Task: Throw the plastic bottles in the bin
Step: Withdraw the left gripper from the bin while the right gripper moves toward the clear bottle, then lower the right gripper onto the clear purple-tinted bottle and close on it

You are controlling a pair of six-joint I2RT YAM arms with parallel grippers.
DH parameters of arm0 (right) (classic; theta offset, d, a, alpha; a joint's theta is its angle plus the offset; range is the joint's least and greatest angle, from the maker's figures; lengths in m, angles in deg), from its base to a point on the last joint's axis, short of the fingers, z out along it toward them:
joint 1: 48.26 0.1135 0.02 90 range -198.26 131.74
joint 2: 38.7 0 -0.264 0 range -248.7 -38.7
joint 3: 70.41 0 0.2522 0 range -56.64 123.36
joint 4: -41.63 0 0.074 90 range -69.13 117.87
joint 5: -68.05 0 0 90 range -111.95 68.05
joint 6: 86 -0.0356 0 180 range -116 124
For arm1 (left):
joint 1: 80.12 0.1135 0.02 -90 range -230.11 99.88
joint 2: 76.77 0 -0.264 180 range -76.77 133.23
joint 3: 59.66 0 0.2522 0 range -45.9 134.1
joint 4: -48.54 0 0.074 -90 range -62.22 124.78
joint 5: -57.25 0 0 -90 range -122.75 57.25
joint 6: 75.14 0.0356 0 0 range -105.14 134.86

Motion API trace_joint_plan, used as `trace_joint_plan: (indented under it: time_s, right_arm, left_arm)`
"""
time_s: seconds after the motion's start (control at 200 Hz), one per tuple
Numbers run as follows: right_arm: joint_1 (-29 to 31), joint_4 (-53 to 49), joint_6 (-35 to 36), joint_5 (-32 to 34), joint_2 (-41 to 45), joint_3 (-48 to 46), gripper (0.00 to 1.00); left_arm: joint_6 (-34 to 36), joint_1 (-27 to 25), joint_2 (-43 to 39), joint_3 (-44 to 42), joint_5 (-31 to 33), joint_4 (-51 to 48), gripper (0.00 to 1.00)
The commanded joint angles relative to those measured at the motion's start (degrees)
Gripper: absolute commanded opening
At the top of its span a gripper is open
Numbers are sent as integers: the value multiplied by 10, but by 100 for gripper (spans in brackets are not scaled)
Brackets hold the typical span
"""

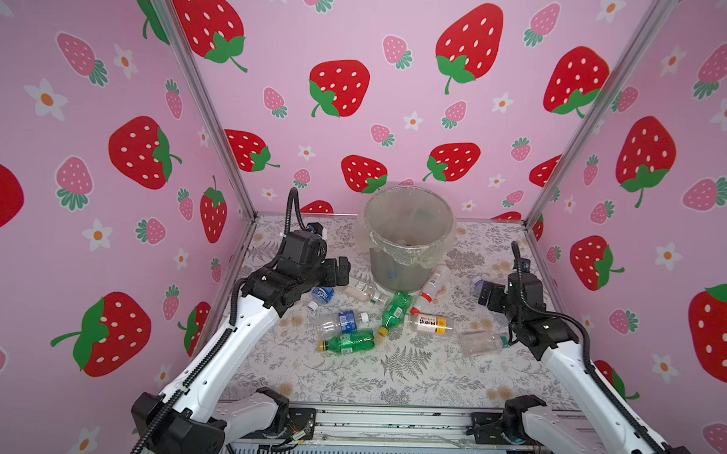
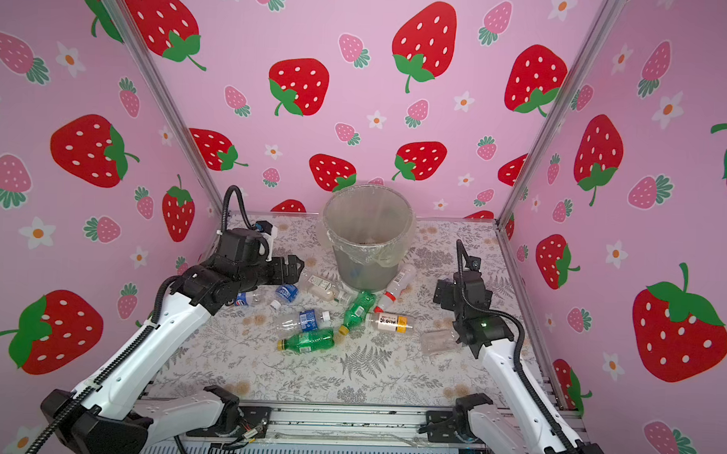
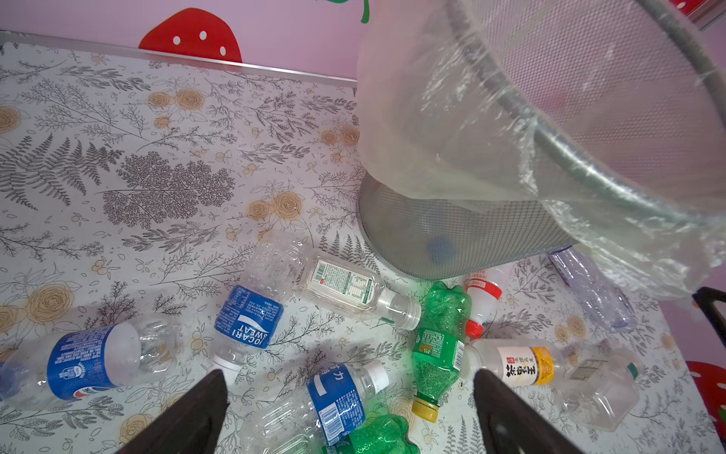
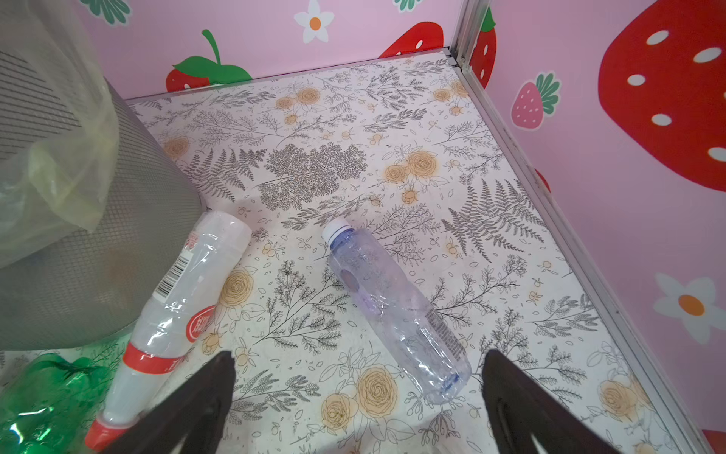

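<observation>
The bin (image 1: 393, 275), a grey mesh bucket with a clear liner, stands at the back middle of the table. Several plastic bottles lie in front of it: a clear blue-labelled one (image 1: 342, 322), two green ones (image 1: 347, 343) (image 1: 394, 308), a whitish yellow-labelled one (image 1: 431, 323) and a red-labelled one (image 1: 432, 284). My left gripper (image 1: 339, 271) hovers open left of the bin; in its wrist view the blue-labelled bottle (image 3: 322, 405) lies below the left gripper (image 3: 349, 377). My right gripper (image 1: 486, 294) is open and empty above a clear bluish bottle (image 4: 393, 306).
Pink strawberry walls with aluminium posts (image 1: 216, 119) (image 1: 573, 131) close in three sides. A crushed clear bottle (image 1: 480, 342) lies by the right arm. A metal rail (image 1: 388, 424) runs along the table's front edge between the arm bases.
</observation>
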Motion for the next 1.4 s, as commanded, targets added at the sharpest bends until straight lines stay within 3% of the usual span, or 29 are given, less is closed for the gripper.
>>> trace_joint_plan:
  time_s: [0.0,0.175,0.285,0.455,0.885,1.396]
  right_arm:
    - [-3,-2,21,18,7,-11,99]
    - [-3,-3,49,13,-27,-11,99]
    - [-3,-16,59,22,-62,2,99]
    - [-3,-7,63,-17,-107,17,99]
    - [-5,-13,92,43,-168,46,99]
    - [-49,17,108,-9,-260,70,99]
  left_arm:
    - [13,15,15,7,-24,-7,99]
    - [8,35,4,-31,-56,40,99]
    - [-19,63,-14,-58,-114,72,99]
    - [-2,64,-9,-58,-98,46,99]
    - [-3,65,11,-53,-115,30,99]
    - [-1,70,9,-53,-110,23,99]
